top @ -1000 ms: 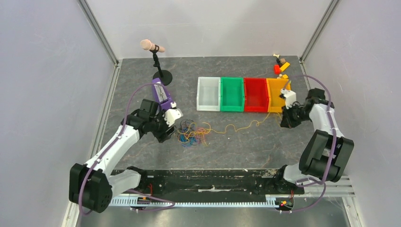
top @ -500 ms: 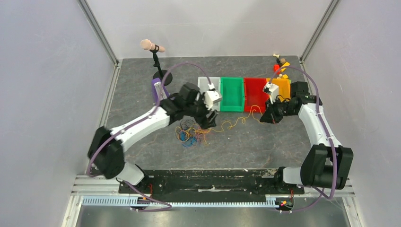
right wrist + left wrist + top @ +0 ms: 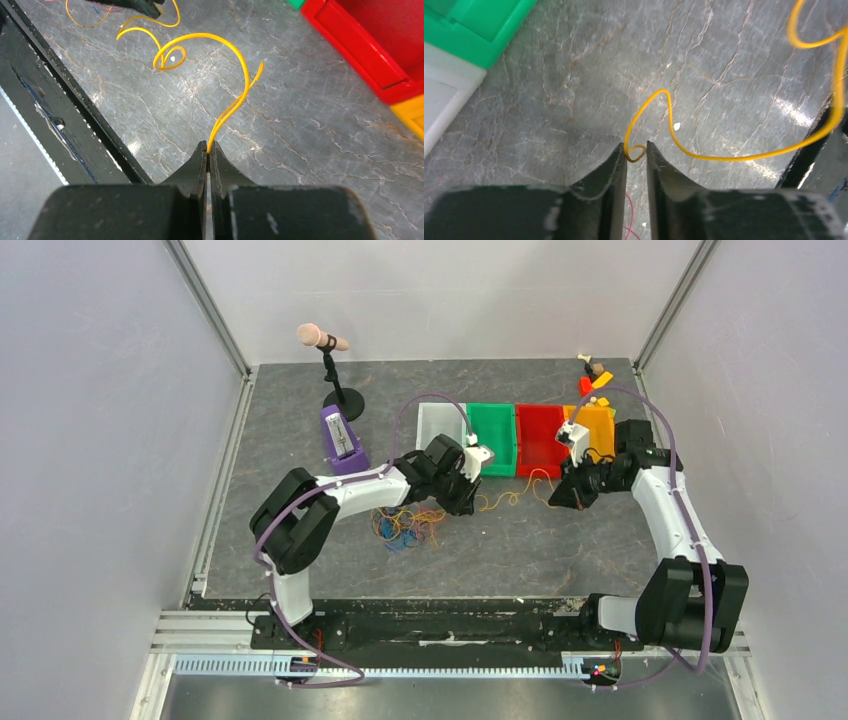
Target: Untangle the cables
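Note:
The cables lie as a tangled clump point(image 3: 405, 525) of yellow, red and blue wires on the grey tabletop. One yellow cable point(image 3: 510, 498) runs out of it to the right in loose curls. My left gripper point(image 3: 468, 502) reaches over this strand just right of the clump. Its jaws stand narrowly apart, and a small loop of the yellow cable point(image 3: 636, 153) sits between the tips point(image 3: 635, 145). My right gripper point(image 3: 556, 498) is shut on the yellow cable's far end point(image 3: 235, 100), which is pinched at the fingertips point(image 3: 208, 145).
A row of bins stands behind the cable: white point(image 3: 440, 430), green point(image 3: 492, 435), red point(image 3: 540, 435) and yellow point(image 3: 598, 425). A microphone stand point(image 3: 335, 380) and a purple object point(image 3: 342, 438) are at the back left. Small toys point(image 3: 595, 375) lie in the back right corner.
My left arm swung right from the clump to the yellow strand; its jaws widened, then narrowed around a loop. My right gripper carried the cable end left, so the strand slackened.

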